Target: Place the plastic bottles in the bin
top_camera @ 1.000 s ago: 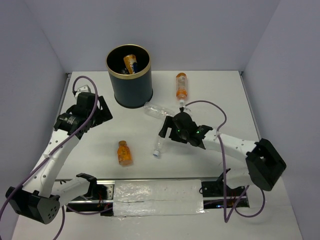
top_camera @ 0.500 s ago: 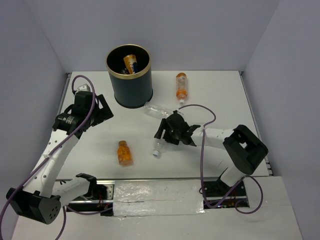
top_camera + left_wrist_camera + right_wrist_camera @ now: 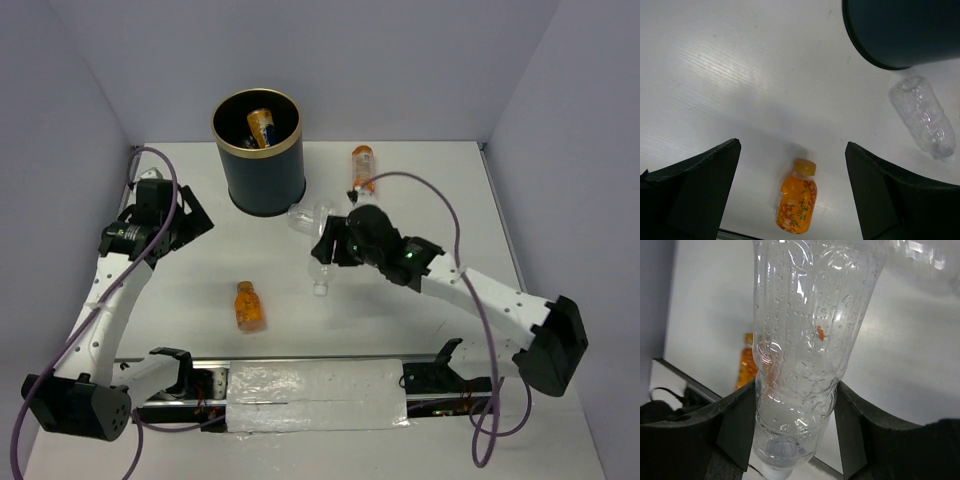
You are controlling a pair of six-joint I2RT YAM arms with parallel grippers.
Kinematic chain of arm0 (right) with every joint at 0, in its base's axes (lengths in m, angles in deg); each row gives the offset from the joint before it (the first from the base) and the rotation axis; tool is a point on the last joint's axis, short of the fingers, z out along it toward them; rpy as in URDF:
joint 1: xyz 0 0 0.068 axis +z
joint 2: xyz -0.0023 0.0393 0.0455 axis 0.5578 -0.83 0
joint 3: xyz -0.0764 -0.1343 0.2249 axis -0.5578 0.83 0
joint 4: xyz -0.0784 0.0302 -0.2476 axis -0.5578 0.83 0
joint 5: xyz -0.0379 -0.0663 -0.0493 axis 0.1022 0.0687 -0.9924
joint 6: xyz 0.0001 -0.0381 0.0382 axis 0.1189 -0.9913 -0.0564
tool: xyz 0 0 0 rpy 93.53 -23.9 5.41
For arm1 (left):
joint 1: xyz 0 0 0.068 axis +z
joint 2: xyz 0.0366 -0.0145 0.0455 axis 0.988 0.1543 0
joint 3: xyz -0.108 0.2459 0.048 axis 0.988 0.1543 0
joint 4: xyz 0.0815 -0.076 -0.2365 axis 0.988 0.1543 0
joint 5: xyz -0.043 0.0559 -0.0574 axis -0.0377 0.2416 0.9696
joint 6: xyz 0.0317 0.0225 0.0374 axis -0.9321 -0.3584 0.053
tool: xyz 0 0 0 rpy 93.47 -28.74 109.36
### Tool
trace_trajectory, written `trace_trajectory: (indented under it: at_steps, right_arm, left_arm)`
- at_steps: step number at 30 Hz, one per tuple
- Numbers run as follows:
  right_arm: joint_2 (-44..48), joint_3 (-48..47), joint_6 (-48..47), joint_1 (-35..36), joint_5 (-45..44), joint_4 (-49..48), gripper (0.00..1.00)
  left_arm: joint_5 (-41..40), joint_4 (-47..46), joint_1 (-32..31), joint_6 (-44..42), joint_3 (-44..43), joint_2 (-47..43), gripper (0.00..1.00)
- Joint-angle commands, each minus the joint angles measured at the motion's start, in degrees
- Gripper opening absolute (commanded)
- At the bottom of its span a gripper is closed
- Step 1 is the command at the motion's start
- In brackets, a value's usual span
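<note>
Where the jaws of the right gripper pinch it, clear plastic bottle: colourless, ribbed, droplet-speckled inside, white-capped. Left gripper: jaws spread wide.

right pincer: open before, now clamped on clear bottle | bottle: shifted toward bin, cap down | right elbow: swung out right | left pincer: drifted left

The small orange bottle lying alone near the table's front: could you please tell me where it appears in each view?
Top external: orange bottle, lower left of centre.
Left wrist: bottom centre, framed by the open left hand.
Right wrist: left of centre, partly behind the clear bottle gripped by the right hand.
Shared landmark: the white table.
</note>
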Motion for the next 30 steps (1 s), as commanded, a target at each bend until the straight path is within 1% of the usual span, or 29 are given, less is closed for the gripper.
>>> trace_trajectory:
  at_steps: [1,2,3,4,5,6,7,8,9,10,11,12,13,14,15,16,17,18,19,20,21,22,24,25,28,29,30]
  right_arm:
    - [3.4,-13.6,-8.9,0.4,-6.5,7.4,0.45]
    - [0.3,-17.5,-12.5,0.2,-10.3,8.1,0.45]
    - [-1.8,-25.7,-14.5,0.4,-12.4,8.8,0.45]
    - [-4.1,-29.8,-16.7,0.2,-14.6,9.3,0.46]
    - [-9.2,-38.9,-21.0,0.1,-19.5,9.7,0.47]
    - [-12.0,-44.0,-22.9,0.0,-21.6,10.3,0.47]
    - [-14.7,-48.5,-25.0,0.0,-23.2,11.1,0.48]
    - [-17.4,-57.6,-28.5,-0.1,-24.4,11.1,0.49]
    - [-22.8,-62.1,-30.1,-0.6,-26.1,10.8,0.49]
    - [-25.5,-66.0,-32.5,-0.7,-27.0,10.4,0.5]
    - [-28.2,-73.6,-33.7,-0.8,-27.8,9.8,0.5]
    - [-33.2,-76.8,-34.5,-0.8,-29.4,7.1,0.51]
    - [-35.2,-78.9,-36.5,-0.8,-30.4,4.6,0.54]
    - [-36.7,-79.8,-37.4,-0.8,-31.6,1.5,0.54]
    - [-37.8,-78.6,-38.2,-0.8,-32.6,-6.9,0.54]
    - [-38.1,-74.8,-39.9,-0.8,-33.1,-12.0,0.55]
    - [-38.4,-73.5,-40.1,-0.8,-33.0,-16.1,0.55]
    - [-39.7,-72.9,-42.0,-0.8,-33.1,-22.3,0.55]
    - [-41.1,-74.5,-43.0,-0.8,-33.4,-24.0,0.55]
    - [-42.8,-76.3,-43.5,-0.8,-33.6,-24.9,0.55]
    - [-46.8,-78.7,-44.0,-0.8,-34.1,-25.0,0.55]
    - [-49.0,-84.0,-44.8,-0.8,-34.1,-24.7,0.55]
    - [-52.7,-88.2,-45.2,-1.0,-33.2,-23.2,0.56]
    - [-54.8,-89.3,-45.8,-1.0,-32.3,-23.5,0.56]
    - [-56.3,-86.1,-46.4,-1.4,-32.0,-26.7,0.58]
    - [-57.0,-86.2,-45.6,-1.7,-31.9,-26.4,0.58]
    - [-57.7,-86.8,-44.1,-2.2,-31.5,-23.7,0.58]
  left_arm:
    - [0.1,2.1,5.1,0.2,-3.3,0.5,1.0]
    - [0.6,2.6,6.0,0.0,-3.6,0.8,0.99]
    - [1.2,2.9,6.7,-0.3,-3.6,0.8,0.99]
    - [1.9,2.6,7.6,-0.6,-3.3,0.8,0.99]
    - [3.3,2.3,7.8,-1.3,-3.0,0.5,0.99]
    - [3.5,2.2,7.9,-1.9,-2.9,0.4,0.99]
    - [3.7,2.2,7.8,-3.7,-3.1,0.4,0.99]
    - [3.9,2.9,7.9,-5.0,-4.5,0.6,0.99]
    - [3.4,3.6,7.9,-5.8,-5.4,0.8,0.99]
    - [2.7,4.8,7.9,-7.1,-6.2,1.1,0.99]
    - [2.1,5.3,7.9,-7.2,-7.4,1.1,1.0]
    - [1.4,5.5,7.9,-7.0,-7.8,1.1,0.99]
    - [2.4,5.3,7.9,-6.8,-7.7,0.8,0.99]
    - [3.4,5.1,7.9,-6.5,-7.4,0.7,0.99]
    - [4.8,5.0,7.9,-6.1,-7.2,0.6,1.0]
    - [5.6,4.8,7.9,-5.4,-6.7,0.3,0.99]
    - [6.3,4.6,7.9,-5.1,-5.9,0.2,0.99]
    - [7.7,4.6,7.9,-4.8,-5.4,0.0,0.99]
    - [8.3,4.4,7.9,-4.6,-4.4,-0.4,0.99]
    - [8.6,4.4,7.8,-4.5,-4.0,-0.6,0.99]
    - [8.8,4.6,7.9,-4.5,-3.7,-0.7,0.99]
    - [8.6,4.9,7.8,-4.7,-3.5,-0.9,0.99]
    - [8.1,5.5,7.9,-5.0,-3.5,-1.0,0.99]
    - [7.9,5.6,7.9,-5.0,-3.4,-1.4,0.99]
    - [8.4,5.6,7.8,-4.8,-3.1,-1.9,0.99]
    - [8.5,5.7,7.9,-4.6,-3.0,-2.1,0.99]
    - [8.7,5.6,7.8,-4.3,-2.9,-2.2,0.99]
